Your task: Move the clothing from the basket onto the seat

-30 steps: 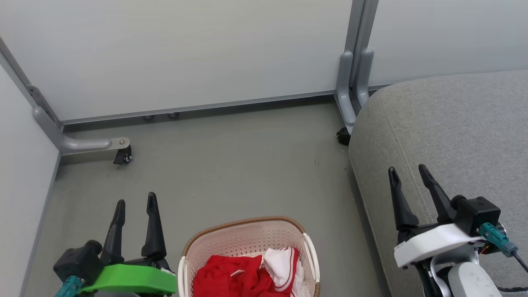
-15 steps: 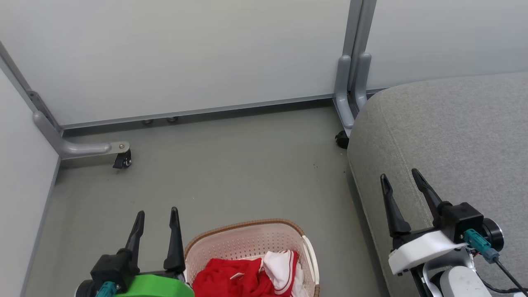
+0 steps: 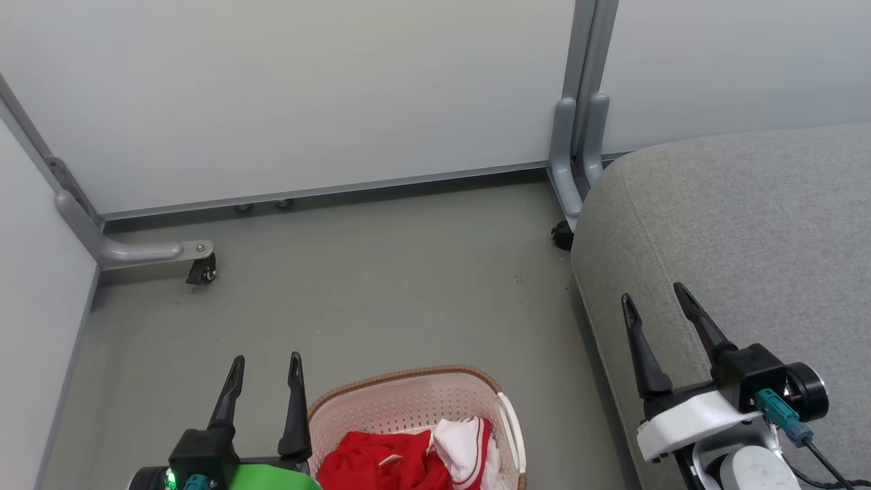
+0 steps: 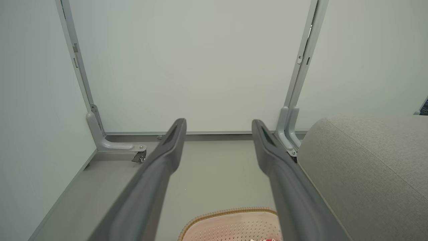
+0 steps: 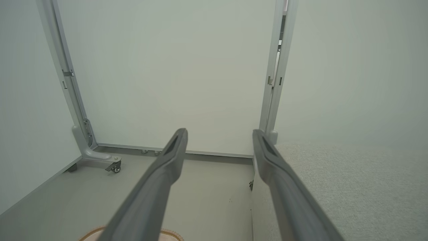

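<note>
Head view: the clothing (image 3: 388, 463) in the basket (image 3: 408, 376) lies just right of my open left tool (image 3: 265, 359). My right tool (image 3: 652, 294), also open, sits farther off.

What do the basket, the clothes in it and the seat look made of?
Basket: likely matt cream plastic, rows of punched holes; brown rim looks woven. Clothes: soft red and white fabric, crumpled into folds. Seat: light grey matt upholstery cloth, grainy weave, stitched seam.
</note>
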